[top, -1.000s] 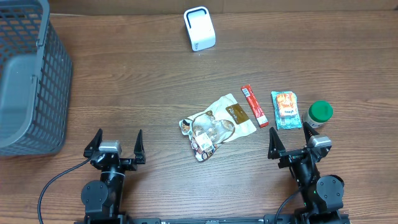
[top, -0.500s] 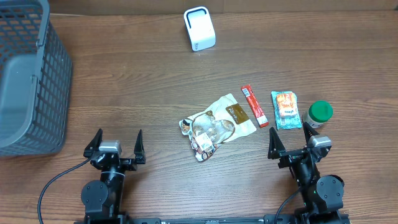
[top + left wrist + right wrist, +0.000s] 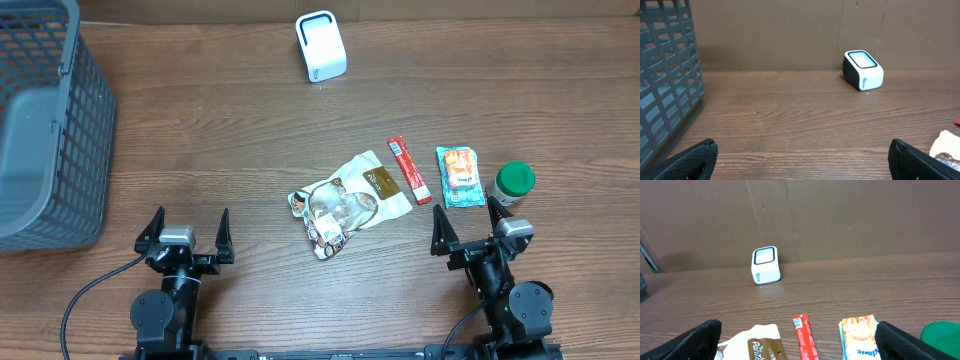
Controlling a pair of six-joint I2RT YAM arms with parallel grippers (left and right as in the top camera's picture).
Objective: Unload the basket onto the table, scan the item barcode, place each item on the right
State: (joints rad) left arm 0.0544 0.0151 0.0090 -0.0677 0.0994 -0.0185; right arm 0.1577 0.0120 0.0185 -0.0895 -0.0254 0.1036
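Observation:
The white barcode scanner (image 3: 320,46) stands at the back of the table, also in the left wrist view (image 3: 863,70) and the right wrist view (image 3: 765,265). Mid-table lie a white and brown snack pouch (image 3: 350,200), a red stick packet (image 3: 409,170), an orange and teal packet (image 3: 460,175) and a green-lidded jar (image 3: 515,181). My left gripper (image 3: 188,228) rests open at the front left, with nothing between its fingers. My right gripper (image 3: 466,225) stands open just in front of the packets and touches none of them.
A grey mesh basket (image 3: 45,120) fills the far left and shows at the left edge of the left wrist view (image 3: 665,75). A brown cardboard wall runs behind the scanner. The snack pouch and the red stick packet lie between the two grippers and the scanner.

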